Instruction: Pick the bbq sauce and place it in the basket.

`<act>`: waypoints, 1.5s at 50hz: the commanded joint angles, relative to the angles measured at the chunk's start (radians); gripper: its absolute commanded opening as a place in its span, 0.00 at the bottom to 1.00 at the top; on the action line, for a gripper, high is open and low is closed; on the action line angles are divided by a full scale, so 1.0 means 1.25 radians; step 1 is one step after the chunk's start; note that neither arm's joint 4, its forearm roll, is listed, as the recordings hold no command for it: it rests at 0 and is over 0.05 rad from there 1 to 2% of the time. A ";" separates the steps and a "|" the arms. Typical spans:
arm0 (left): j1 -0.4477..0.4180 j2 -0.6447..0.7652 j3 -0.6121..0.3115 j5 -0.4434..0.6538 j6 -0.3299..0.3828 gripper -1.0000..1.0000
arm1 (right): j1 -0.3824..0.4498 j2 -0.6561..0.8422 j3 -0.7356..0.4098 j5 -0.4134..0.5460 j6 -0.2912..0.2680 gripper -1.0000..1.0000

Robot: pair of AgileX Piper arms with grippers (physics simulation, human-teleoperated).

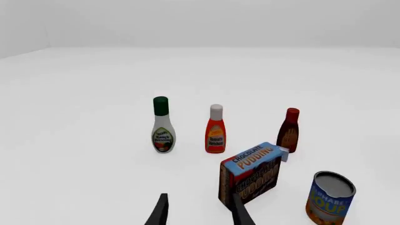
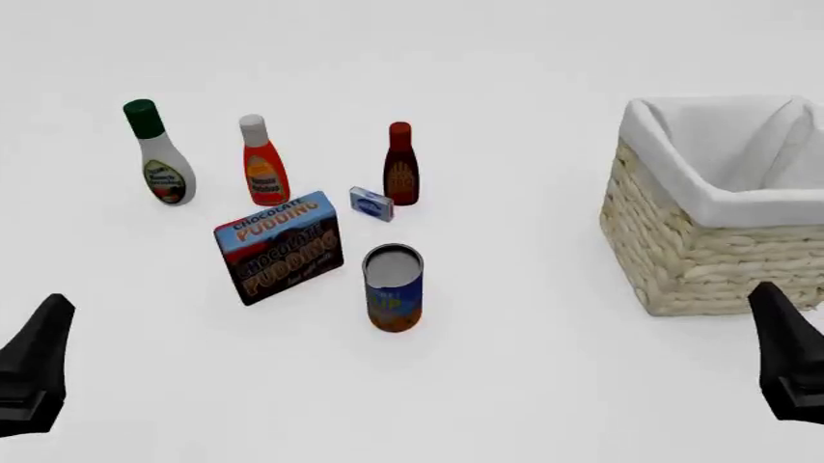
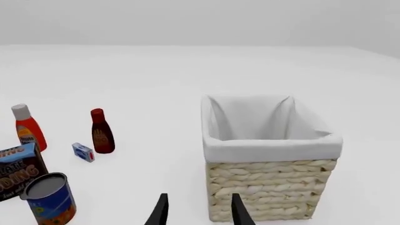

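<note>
In the left wrist view, the left claw (image 1: 198, 211) shows two dark fingertips standing apart, holding nothing. Past them on the white tabletop (image 1: 81, 154) stand three bottles in a row: a white bottle with a green cap (image 1: 162, 125), an orange-red bottle with a white cap (image 1: 216, 129), and the bbq sauce (image 1: 289, 131), dark reddish-brown with a red cap. A chocolate pudding box (image 1: 251, 175) stands nearer the claw, a small blue and white box (image 1: 282, 154) is partly hidden behind it, and a soup can (image 1: 330, 198) stands upright beside it.

In the front view, the bbq sauce (image 2: 400, 165) stands upright toward the far edge of the tabletop, left of the middle, with the small box (image 2: 370, 204) just beside it. The basket (image 2: 701, 256), pale wicker with white lining, sits at the right edge, well apart from the bottle. The left claw (image 2: 37, 371) and right claw (image 2: 788, 359) hover at the near corners, each touching nothing.

In the right wrist view, the right claw (image 3: 198, 211) has its fingertips spread apart and empty, just before the basket (image 3: 269, 190). The bbq sauce (image 3: 101, 132) stands apart from the basket, with the small box (image 3: 83, 152) near its foot.
</note>
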State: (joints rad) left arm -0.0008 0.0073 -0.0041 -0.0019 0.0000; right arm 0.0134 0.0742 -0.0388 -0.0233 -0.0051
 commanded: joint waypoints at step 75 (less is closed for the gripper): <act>0.000 0.000 0.000 0.000 0.000 1.00 | 0.329 1.168 -1.200 0.271 -0.021 1.00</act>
State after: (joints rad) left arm -0.0015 0.0074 -0.0043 -0.0021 0.0003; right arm 0.3723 1.3639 -1.3601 0.2601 -0.0455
